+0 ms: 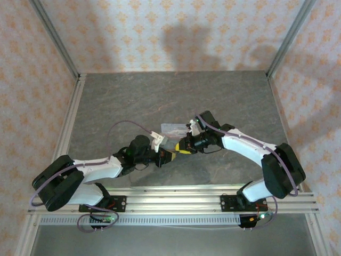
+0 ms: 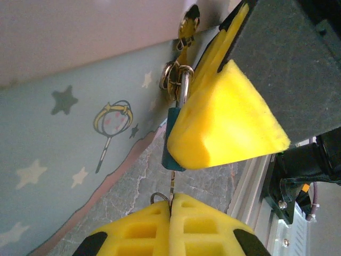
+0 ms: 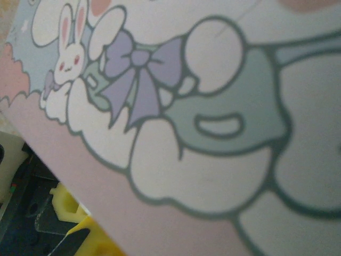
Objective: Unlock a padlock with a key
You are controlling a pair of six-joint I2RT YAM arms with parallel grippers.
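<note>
Padlock [image 2: 168, 144] hangs off the tin's [image 2: 64, 160] hasp, centre of the left wrist view, my right gripper [image 1: 183, 147] apparently clamped on its body to steady it while my closed left gripper [image 2: 170, 210] pinches the key [image 2: 171, 188] up against its underside.

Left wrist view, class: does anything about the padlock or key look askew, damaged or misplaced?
Nothing stands out: the padlock is hooked to the tin's clasp, and the key, pinched by the left gripper, runs straight to its underside.

Far tbl [image 1: 176, 90] free; tin [image 2: 64, 149], R finger [image 2: 224, 128] hem padlock [image 2: 170, 140].
</note>
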